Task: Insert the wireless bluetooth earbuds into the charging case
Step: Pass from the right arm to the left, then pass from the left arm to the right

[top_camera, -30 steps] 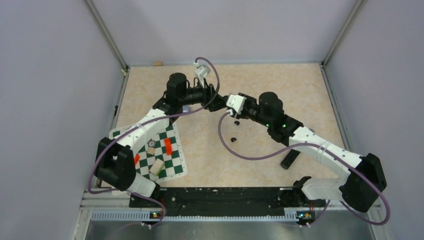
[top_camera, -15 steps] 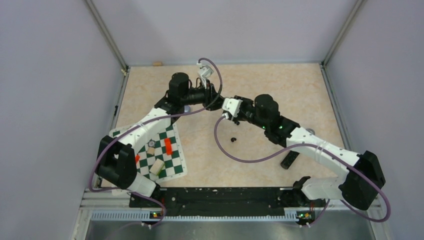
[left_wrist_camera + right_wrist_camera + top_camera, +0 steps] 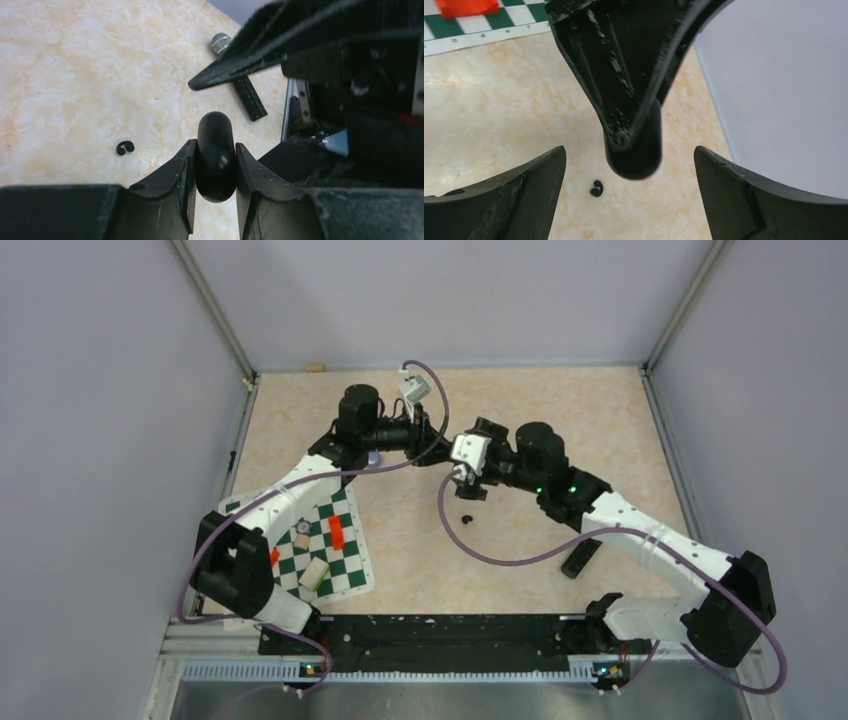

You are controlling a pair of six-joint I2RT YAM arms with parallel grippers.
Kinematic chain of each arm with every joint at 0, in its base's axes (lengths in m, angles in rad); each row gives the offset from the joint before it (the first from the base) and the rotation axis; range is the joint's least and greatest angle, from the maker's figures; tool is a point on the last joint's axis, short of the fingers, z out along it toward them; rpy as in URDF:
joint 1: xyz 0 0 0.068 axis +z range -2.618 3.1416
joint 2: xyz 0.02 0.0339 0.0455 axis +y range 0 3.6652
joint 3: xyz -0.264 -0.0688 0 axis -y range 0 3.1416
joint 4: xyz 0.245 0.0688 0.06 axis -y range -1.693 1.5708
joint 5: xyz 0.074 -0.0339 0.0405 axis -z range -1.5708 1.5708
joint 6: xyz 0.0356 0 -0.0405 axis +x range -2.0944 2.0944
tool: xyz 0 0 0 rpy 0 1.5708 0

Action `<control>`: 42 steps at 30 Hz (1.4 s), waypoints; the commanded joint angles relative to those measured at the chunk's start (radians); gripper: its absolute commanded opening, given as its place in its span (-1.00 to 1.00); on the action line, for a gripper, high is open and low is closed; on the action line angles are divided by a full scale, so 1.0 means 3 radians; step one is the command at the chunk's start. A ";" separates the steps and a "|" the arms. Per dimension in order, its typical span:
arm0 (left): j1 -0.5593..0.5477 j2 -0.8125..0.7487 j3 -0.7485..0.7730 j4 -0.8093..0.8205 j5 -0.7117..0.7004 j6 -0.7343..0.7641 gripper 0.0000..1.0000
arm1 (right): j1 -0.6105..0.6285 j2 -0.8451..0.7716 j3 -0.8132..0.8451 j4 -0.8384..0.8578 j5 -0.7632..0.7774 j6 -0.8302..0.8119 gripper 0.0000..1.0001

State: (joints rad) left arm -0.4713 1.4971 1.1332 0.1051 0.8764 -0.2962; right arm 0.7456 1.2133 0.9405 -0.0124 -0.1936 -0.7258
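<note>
Case point(image 3: 215, 131) clamped in L gripper point(image 3: 215, 146); R gripper point(image 3: 629, 152) apart, facing it; earbud point(image 3: 125, 147) loose nearby.

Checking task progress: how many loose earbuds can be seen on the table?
1. A small black earbud lies on the bare table, just on the near side of the right hand. Another may be hidden under that hand.

Looks like a robotics lab test cell: beige marbled worktop point(image 3: 600, 420) boxed in by plain lilac panels point(image 3: 100, 440) on metal corner posts point(image 3: 213, 310), with cabled left arm point(image 3: 290, 485) and right arm point(image 3: 650, 540) bolted to a black rail point(image 3: 450, 630).
</note>
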 commanded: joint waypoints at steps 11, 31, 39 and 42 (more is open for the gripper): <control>-0.0108 -0.0144 0.0341 -0.1011 0.0788 0.1427 -0.82 | -0.1248 0.0089 0.0685 -0.1501 -0.3479 0.1124 0.51; -0.0341 -0.0113 0.0385 -0.1361 0.0605 0.1852 -0.89 | -0.1061 0.0427 0.0454 -0.1194 -0.3225 0.1304 -0.11; -0.0354 -0.0115 0.0393 -0.1359 0.0607 0.1856 -0.91 | -0.0972 0.0491 0.0513 -0.1343 -0.3116 0.1148 -0.38; -0.0358 -0.0115 0.0395 -0.1369 0.0597 0.1872 -0.91 | -0.0972 0.0501 0.0533 -0.1381 -0.3100 0.1127 -0.51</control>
State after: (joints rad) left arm -0.5743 1.4872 1.2102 -0.3267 1.0496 0.2394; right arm 0.4431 1.3602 1.0733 -0.4137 -1.1164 -0.3580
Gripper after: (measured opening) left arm 0.341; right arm 0.277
